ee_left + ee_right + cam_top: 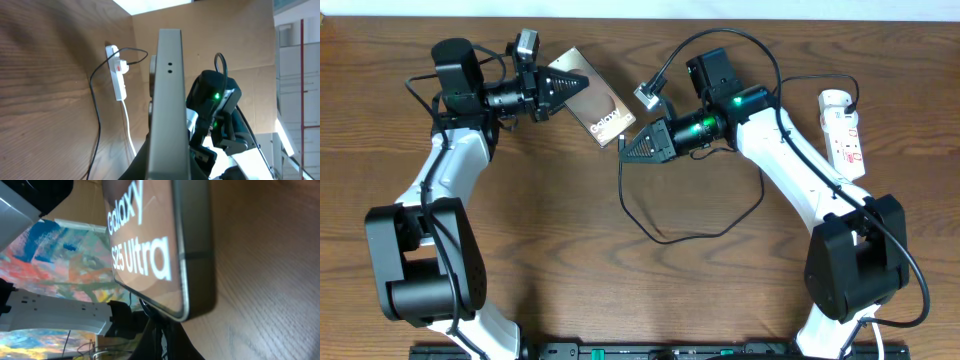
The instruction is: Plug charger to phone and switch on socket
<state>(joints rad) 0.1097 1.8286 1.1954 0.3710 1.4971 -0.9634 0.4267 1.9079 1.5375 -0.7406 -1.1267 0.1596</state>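
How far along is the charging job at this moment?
Done: the thin black charger cable already runs into the white power strip. In hand: the left gripper holds the slim grey-framed smartphone; the right gripper, shut on the cable, sits at its lower end, not yet plugged in. Left: plug the cable into the phone, then press the strip's switch, which neither gripper is near.

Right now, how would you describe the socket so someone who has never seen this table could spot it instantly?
On the wooden table, look to the right edge, just beyond the right arm. The socket lies flat there. Unlike the arm's white links, it is a long white strip with small red marks and a rounded end.
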